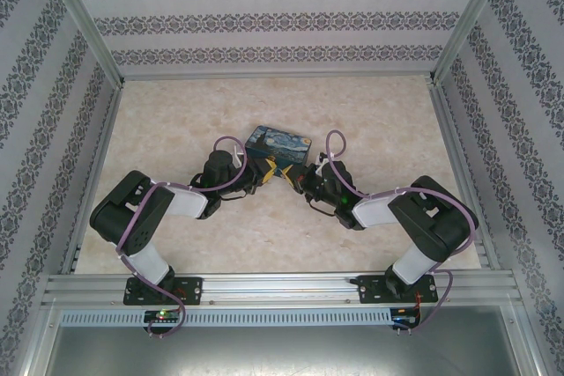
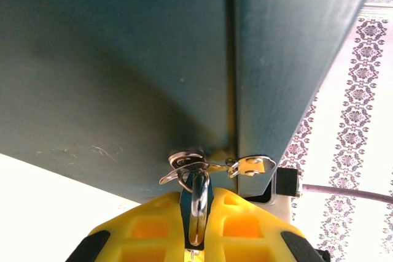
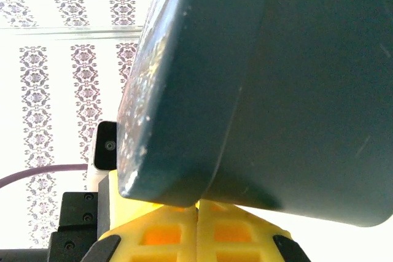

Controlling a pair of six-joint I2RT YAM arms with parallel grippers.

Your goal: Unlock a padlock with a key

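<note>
Where the padlock (image 2: 197, 207) hangs: on the latch (image 2: 250, 165) of the dark box (image 2: 123, 59); pinched in the left gripper (image 2: 198, 196), whose jaws are closed on it
Right gripper (image 3: 196, 208): jaws pressed together under the dark box; cannot tell if they hold the key
Risk: the key may miss the hole if the padlock twists

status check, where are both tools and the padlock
Left tool shut on padlock, at the hasp of the box. Right tool shut, tips close under the box corner; any hold can't tell. Box crowds both tools.
</note>
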